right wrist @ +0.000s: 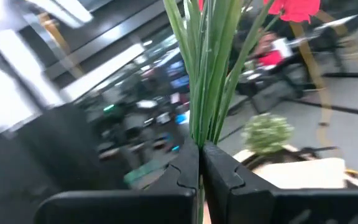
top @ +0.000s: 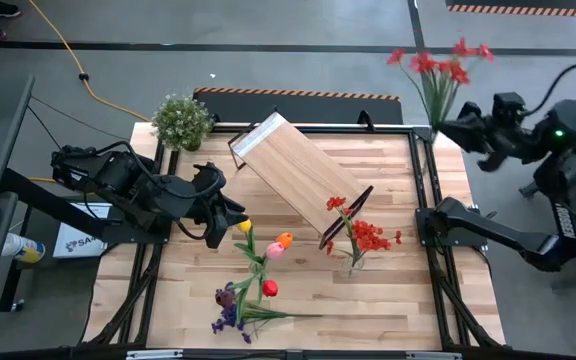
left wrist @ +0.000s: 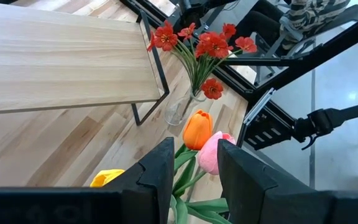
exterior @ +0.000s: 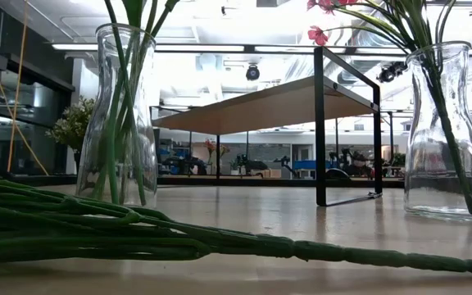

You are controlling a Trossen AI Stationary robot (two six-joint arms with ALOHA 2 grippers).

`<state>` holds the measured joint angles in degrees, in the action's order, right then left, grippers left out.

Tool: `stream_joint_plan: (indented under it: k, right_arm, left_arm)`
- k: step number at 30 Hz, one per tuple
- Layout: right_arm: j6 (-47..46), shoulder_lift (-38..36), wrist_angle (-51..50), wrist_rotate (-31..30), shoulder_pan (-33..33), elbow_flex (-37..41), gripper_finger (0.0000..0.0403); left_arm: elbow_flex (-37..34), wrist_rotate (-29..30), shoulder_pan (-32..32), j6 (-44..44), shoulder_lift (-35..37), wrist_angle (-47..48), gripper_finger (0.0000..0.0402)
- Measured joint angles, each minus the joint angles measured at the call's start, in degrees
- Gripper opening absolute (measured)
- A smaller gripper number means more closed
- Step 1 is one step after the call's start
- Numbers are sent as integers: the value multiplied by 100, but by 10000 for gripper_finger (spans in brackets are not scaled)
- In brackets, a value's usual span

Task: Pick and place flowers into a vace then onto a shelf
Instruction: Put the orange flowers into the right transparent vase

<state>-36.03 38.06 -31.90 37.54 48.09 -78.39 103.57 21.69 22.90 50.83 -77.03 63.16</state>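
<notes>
Yellow, orange, pink and red tulips (top: pixel 268 250) stand in a glass vase (exterior: pixel 121 115) near the table's middle. My left gripper (top: pixel 236 215) (left wrist: pixel 194 171) hovers beside them, open, with the tulip stems showing through its gap. A purple spray (top: pixel 230 312) lies flat on the table near the front edge. A second vase (exterior: pixel 441 131) holds red small-blossom sprays (top: pixel 368 236). The shelf (top: pixel 298 170) stands slantwise on its black frame behind them. My right gripper (top: pixel 442 127) (right wrist: pixel 199 152) is shut on a bunch of red flowers (top: pixel 443 62), off the table's far right corner. My right gripper pinches several green stems (right wrist: pixel 199 134) of the red flowers together between its two fingertips. The stems run on past the fingertips toward the far side, with the blossoms (right wrist: pixel 297 9) at their free end. The bunch is lifted clear of the table.
A bushy green potted plant (top: pixel 181 120) stands at the table's far left corner. Black frame rails (top: pixel 423 190) run along the table's sides. The shelf's black leg (exterior: pixel 320 123) stands between the two vases in the low view.
</notes>
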Motion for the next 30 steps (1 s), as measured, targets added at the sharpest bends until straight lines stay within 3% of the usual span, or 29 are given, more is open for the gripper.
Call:
stream_joint_plan:
  k: [11,23,30]
  right_arm:
    - [21,-825,0,1276,-22,0,0]
    - [141,-2042,0,1381,167,9,0]
    - [140,-2635,-58,1376,851,11,0]
  left_arm:
    - [0,4,2,3,0,-2,156]
    - [-9,-31,2,53,-142,-6,156]
    - [-7,-33,0,94,-191,-11,156]
